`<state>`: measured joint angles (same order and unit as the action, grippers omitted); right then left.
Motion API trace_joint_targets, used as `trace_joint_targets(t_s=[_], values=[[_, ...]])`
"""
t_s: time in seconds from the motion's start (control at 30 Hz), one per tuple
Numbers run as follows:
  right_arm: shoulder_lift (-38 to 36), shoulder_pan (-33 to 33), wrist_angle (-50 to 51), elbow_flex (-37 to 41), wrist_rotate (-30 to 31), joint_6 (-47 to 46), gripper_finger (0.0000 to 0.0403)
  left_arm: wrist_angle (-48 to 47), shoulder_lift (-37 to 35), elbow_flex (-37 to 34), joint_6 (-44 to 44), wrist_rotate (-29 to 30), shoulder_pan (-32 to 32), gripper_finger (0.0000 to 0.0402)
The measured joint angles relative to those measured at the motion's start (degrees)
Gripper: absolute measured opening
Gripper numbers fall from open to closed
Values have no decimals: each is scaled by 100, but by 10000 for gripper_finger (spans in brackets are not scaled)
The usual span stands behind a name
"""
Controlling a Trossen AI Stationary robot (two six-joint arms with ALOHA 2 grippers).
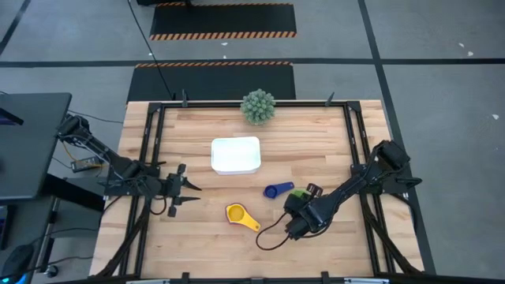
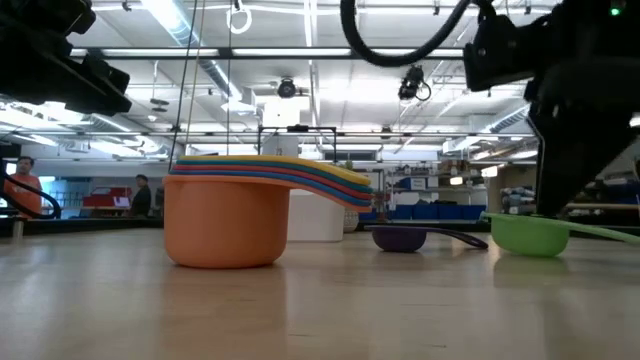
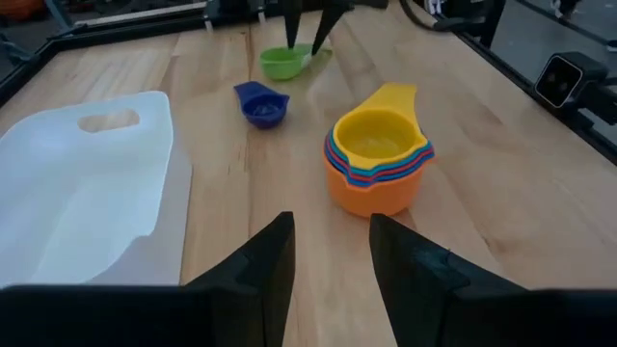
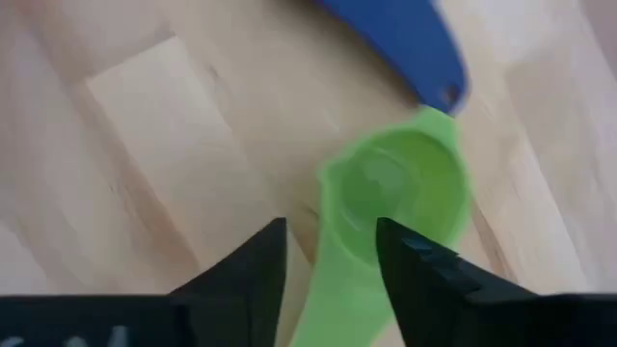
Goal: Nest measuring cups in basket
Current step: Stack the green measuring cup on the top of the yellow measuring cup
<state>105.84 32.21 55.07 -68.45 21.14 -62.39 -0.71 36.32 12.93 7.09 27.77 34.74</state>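
A nested stack of measuring cups, orange at the bottom and yellow on top, stands on the table near its near edge. A dark blue cup and a green cup rest upright on the wood to the stack's right. The white basket sits at mid-table with no cup in it. My right gripper is open and points down, its fingers on either side of the green cup's handle. My left gripper is open over bare wood, left of the stack. My right gripper comes from above with one finger on each side of the green cup's handle, just behind the bowl. I cannot tell whether the fingers touch the handle. The cup sits flat on the table.
A green spiky ball plant stands at the far edge behind the basket. Black rails run along the table's left and right sides. Bare wood lies between the basket and the stack. People show far off in the room.
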Motion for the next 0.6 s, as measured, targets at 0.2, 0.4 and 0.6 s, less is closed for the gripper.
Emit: trace_joint_targets(t_s=[0.2,0.4,0.6], values=[[-363,51,327,0,-304,-1487,222,-1,2,0,-28,0,0,144],[-365,132,604,9,-955,-2113,288,-4,2,0,-90,-2,0,144],[-365,184,408,194,-1038,-2338,321,-20,2,0,-152,-21,0,144]])
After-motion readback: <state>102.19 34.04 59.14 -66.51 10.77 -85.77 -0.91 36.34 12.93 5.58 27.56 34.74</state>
